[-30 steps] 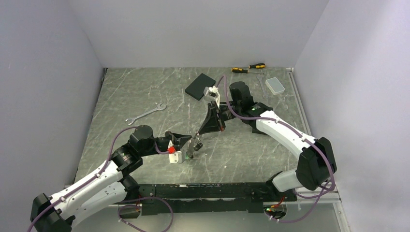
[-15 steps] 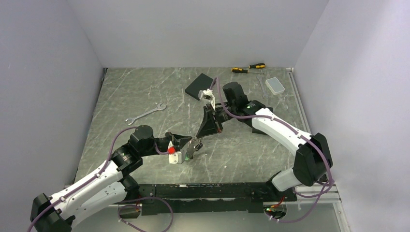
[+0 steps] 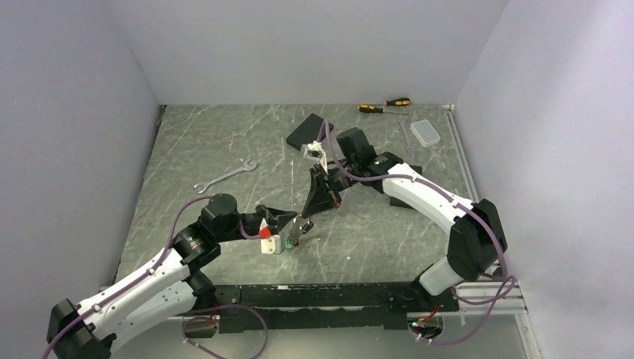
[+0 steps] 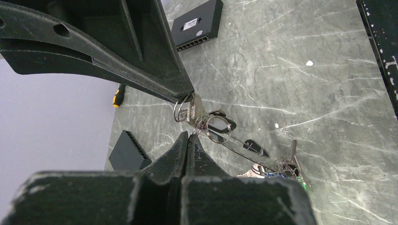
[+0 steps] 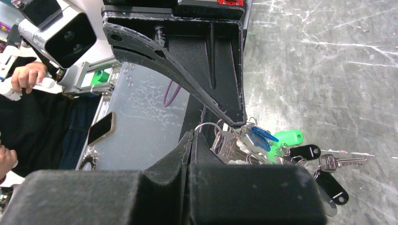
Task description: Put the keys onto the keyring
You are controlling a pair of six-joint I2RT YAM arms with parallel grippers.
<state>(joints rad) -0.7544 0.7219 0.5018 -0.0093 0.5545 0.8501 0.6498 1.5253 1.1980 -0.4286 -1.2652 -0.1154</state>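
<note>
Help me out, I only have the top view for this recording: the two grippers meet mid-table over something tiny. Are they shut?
Observer: Yes for the left. The left wrist view shows the left gripper with its fingers pressed together and a thin wire ring right at their tips.
Operator: And the right one?
Observer: The right gripper is shut too. A small split ring carrying a silver key hangs at its tip.
Operator: What else is down there?
Observer: More keys, bunched just past the tips. The right wrist view shows a green tag, a blue tag and black tags.
</note>
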